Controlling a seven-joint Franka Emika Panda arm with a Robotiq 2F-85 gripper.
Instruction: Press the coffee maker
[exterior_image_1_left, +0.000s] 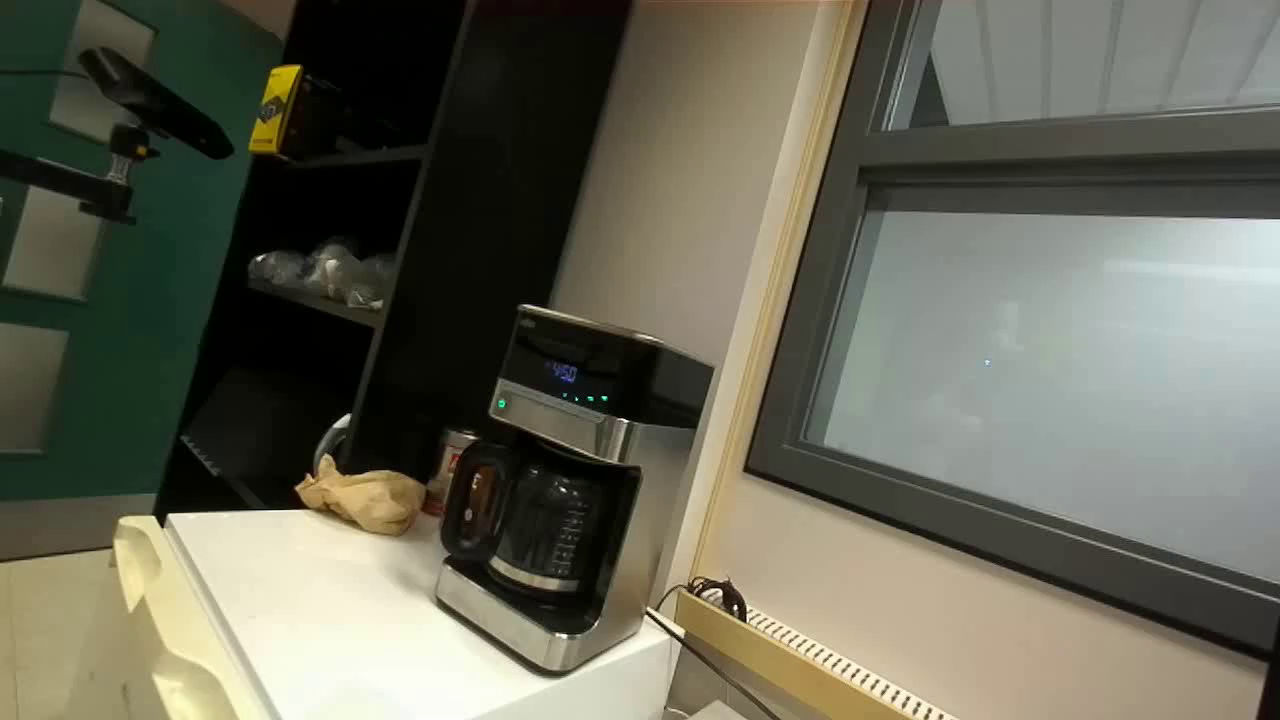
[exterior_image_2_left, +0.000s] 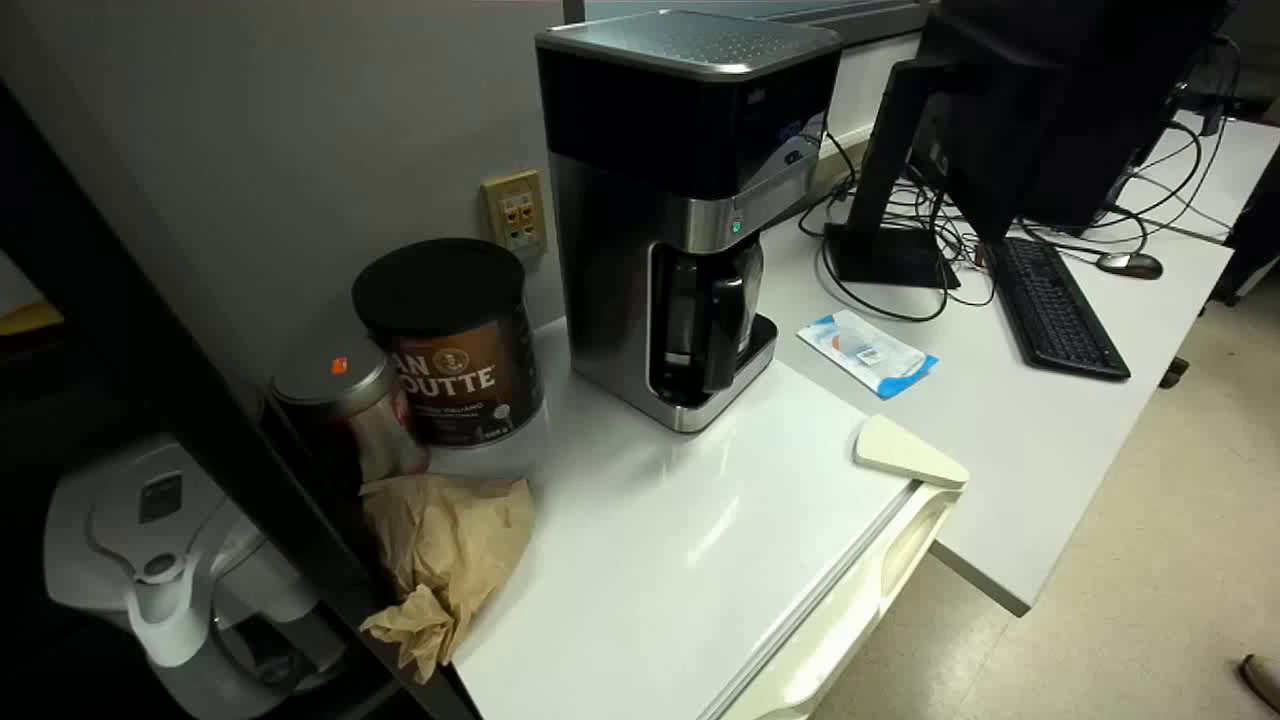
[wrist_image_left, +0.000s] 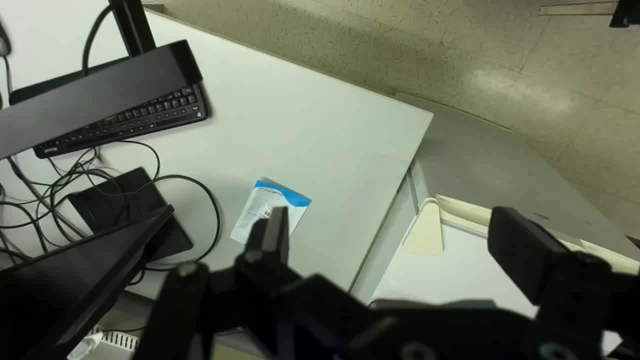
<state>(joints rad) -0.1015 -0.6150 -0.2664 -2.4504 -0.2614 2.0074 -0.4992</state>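
Note:
The black and silver coffee maker (exterior_image_1_left: 575, 480) stands upright on the white cabinet top (exterior_image_1_left: 330, 620). In an exterior view its display (exterior_image_1_left: 562, 372) shows bluish digits, and a small green light (exterior_image_1_left: 501, 403) glows on the silver strip below. The glass carafe (exterior_image_1_left: 550, 530) with its black handle sits inside. The coffee maker also shows in an exterior view (exterior_image_2_left: 640, 220). My gripper (wrist_image_left: 390, 220) is open and empty in the wrist view, its fingers wide apart above the cabinet and desk. The gripper shows in neither exterior view. I cannot make out the coffee maker in the wrist view.
A coffee can (exterior_image_2_left: 460, 350), a smaller tin (exterior_image_2_left: 345, 410) and a crumpled paper bag (exterior_image_2_left: 450, 560) stand beside the machine. A monitor (exterior_image_2_left: 1000, 120), keyboard (exterior_image_2_left: 1060, 310), cables and a white-blue packet (exterior_image_2_left: 868, 352) occupy the adjoining desk. A dark shelf (exterior_image_1_left: 500, 200) rises behind.

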